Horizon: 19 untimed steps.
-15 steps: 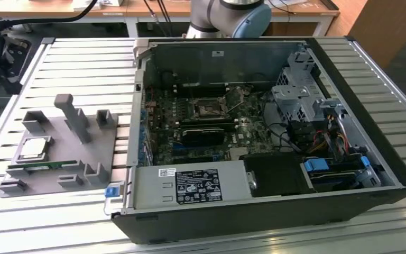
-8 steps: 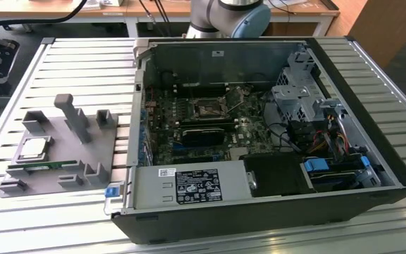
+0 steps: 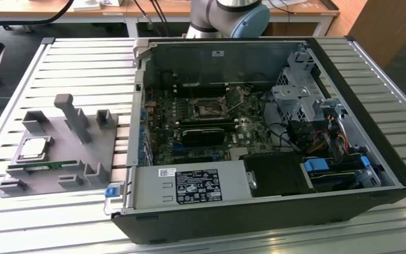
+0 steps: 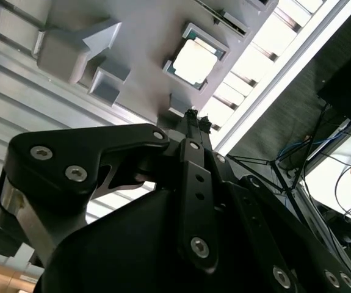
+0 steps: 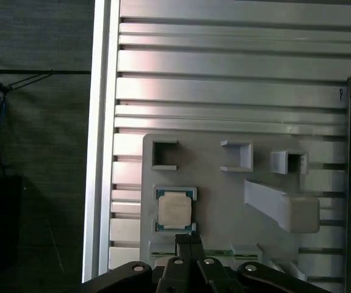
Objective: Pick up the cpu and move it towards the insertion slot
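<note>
Fingers: black metal fingers [image 5: 184,244] seem pressed together, holding nothing.
Cpu: flat silver square cpu [image 5: 175,209] lies in grey plastic holder [image 5: 224,207], near the fingers.
Slot: silver-framed square insertion slot [image 3: 208,108] inside open black computer case [image 3: 259,222], well apart.

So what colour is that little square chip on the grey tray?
The cpu is pale silver on top, best seen in the first wrist view.

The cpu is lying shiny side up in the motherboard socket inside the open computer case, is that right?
Not quite. The cpu lies shiny side up, but in a square recess of the grey holder on the slatted table, outside the computer case. The exterior view shows it; the insertion slot on the motherboard shows a dark centre.
</note>
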Each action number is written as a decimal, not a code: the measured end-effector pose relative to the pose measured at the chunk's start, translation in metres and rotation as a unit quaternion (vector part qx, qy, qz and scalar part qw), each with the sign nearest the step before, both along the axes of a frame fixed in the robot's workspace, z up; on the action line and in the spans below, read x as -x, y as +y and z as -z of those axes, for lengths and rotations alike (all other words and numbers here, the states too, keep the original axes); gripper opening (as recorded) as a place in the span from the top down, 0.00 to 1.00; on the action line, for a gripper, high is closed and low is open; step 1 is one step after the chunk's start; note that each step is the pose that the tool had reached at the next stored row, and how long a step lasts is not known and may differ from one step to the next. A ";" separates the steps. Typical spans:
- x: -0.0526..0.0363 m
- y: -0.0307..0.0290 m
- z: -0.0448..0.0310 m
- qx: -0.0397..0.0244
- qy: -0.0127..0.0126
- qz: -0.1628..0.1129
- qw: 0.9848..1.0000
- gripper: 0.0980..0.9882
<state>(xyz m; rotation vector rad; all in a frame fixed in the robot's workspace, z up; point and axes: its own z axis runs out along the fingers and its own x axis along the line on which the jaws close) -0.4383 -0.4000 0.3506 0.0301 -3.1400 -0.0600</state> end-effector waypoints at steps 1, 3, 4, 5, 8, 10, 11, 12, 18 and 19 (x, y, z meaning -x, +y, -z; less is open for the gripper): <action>0.0028 0.0000 0.0003 0.000 0.000 0.000 1.000 0.99; 0.0078 0.0000 0.0008 0.000 0.000 0.000 1.000 0.99; 0.0097 0.0000 0.0011 0.000 0.000 0.000 1.000 0.99; 0.0107 0.0000 0.0014 0.000 0.000 0.000 1.000 0.99; 0.0113 -0.0001 0.0020 0.000 0.000 0.000 1.000 0.98; 0.0115 -0.0001 0.0026 0.000 0.000 0.000 1.000 0.92; 0.0115 -0.0001 0.0030 0.000 0.000 0.000 1.000 0.85; 0.0116 -0.0002 0.0036 0.000 0.000 0.000 1.000 0.78; 0.0124 -0.0048 0.0115 0.000 0.000 -0.002 1.000 0.52; 0.0124 -0.0061 0.0131 0.000 0.000 -0.003 1.000 0.52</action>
